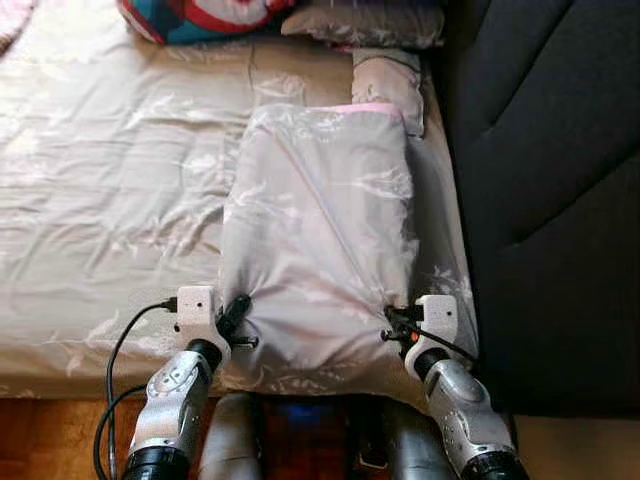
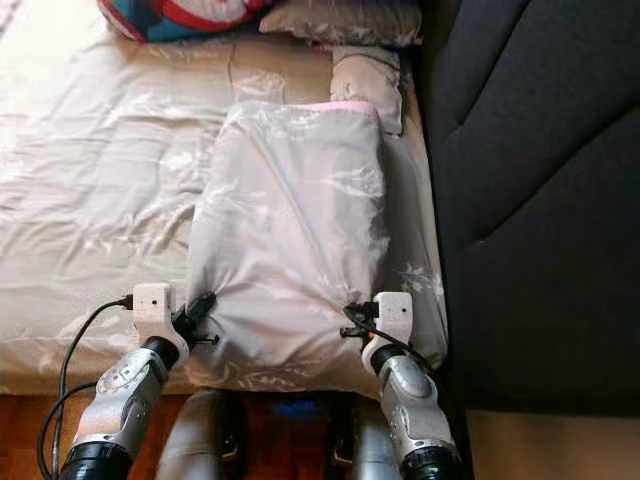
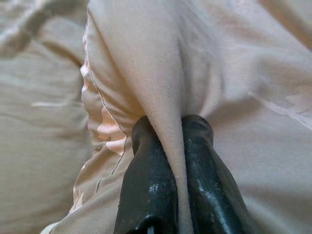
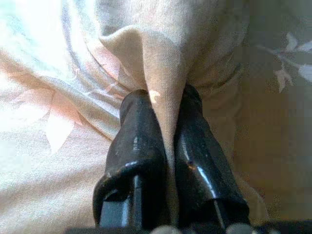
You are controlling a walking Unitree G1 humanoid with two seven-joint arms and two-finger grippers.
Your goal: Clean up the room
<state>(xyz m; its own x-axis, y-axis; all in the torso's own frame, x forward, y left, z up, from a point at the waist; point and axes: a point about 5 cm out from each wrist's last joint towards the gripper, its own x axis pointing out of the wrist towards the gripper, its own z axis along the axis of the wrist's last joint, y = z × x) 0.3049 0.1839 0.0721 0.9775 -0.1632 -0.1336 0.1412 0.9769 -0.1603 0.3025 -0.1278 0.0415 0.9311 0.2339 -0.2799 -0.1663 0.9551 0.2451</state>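
Gripping the near corners of the folded duvet, left tool and right tool each pinched shut on cloth, long axis running away toward the bed's head edge.

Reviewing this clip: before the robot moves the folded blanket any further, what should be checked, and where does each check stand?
1. Left gripper pinching the folded blanket: ok, cloth between its fingers.
2. Right gripper pinching it: ok.
3. Grips at opposite near corners: ok.
4. Fold flat on the bed: ok, far pink edge even.
5. Small pillow beyond the fold: cannot tell if touching.
6. Grip firmness: cannot tell.
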